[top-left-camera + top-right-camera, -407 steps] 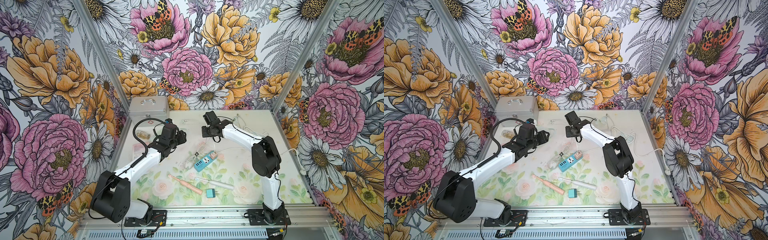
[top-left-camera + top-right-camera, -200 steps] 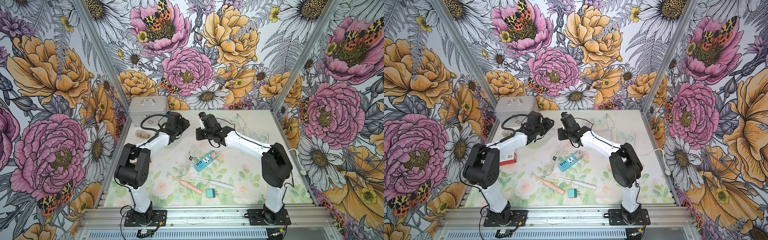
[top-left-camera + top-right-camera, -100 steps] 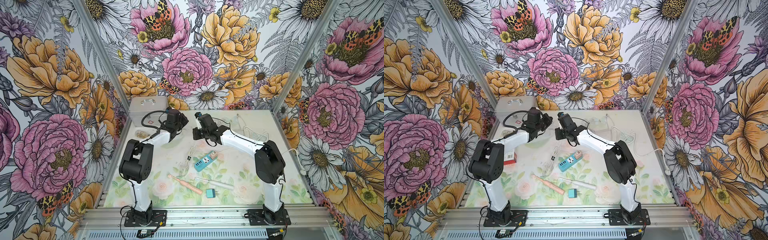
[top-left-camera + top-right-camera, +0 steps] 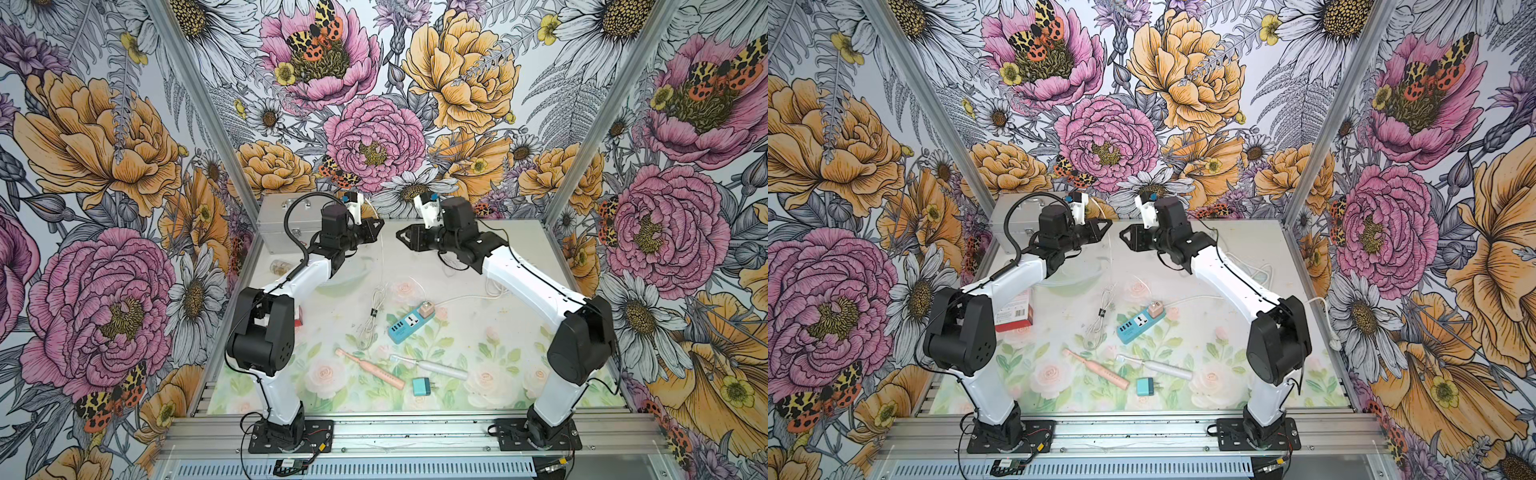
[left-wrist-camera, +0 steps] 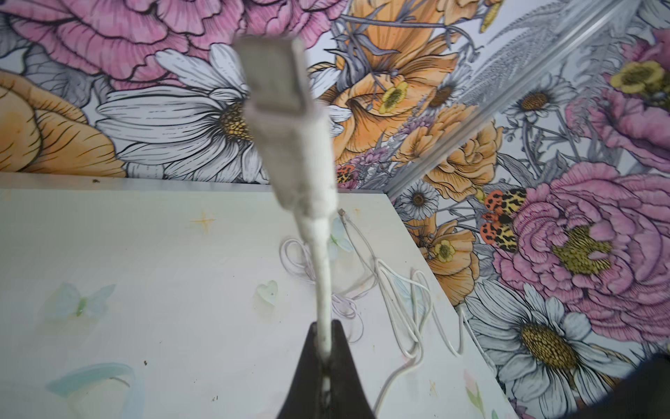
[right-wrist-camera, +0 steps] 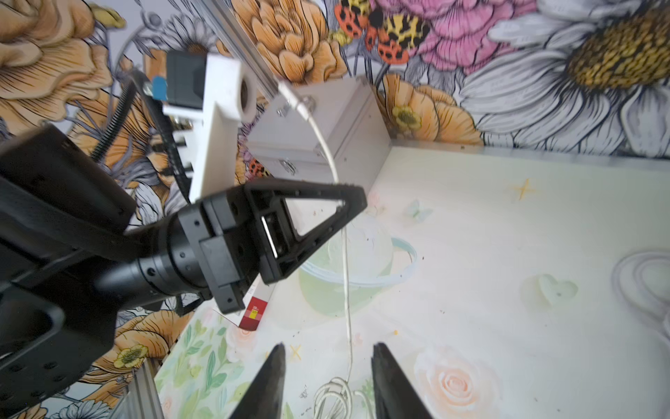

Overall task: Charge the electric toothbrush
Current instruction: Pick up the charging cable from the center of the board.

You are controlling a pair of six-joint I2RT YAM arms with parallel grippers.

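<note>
aloft near the worktop's (image 4: 415,257) far edge, left fingers (image 5: 342,381) pinch a white charging cable (image 5: 290,156); right fingers (image 6: 389,391) stand apart. pink electric toothbrush (image 4: 370,370) and white toothbrush (image 4: 432,365) lie near the front edge. metal case (image 4: 282,224), far-left corner, shut, contents unseen.

A pink electric toothbrush (image 4: 369,370) and a white electric toothbrush (image 4: 432,367) lie flat, just beside each other, toward the near edge of the counter (image 4: 511,340). A teal adapter (image 4: 421,386) lies just nearer. Farther back lies a blue power strip (image 4: 409,325). The white charging cable (image 4: 371,322) lies partly coiled left of the strip. Its USB plug (image 5: 277,79) is held up, pinched by the left gripper (image 5: 323,337).
</note>
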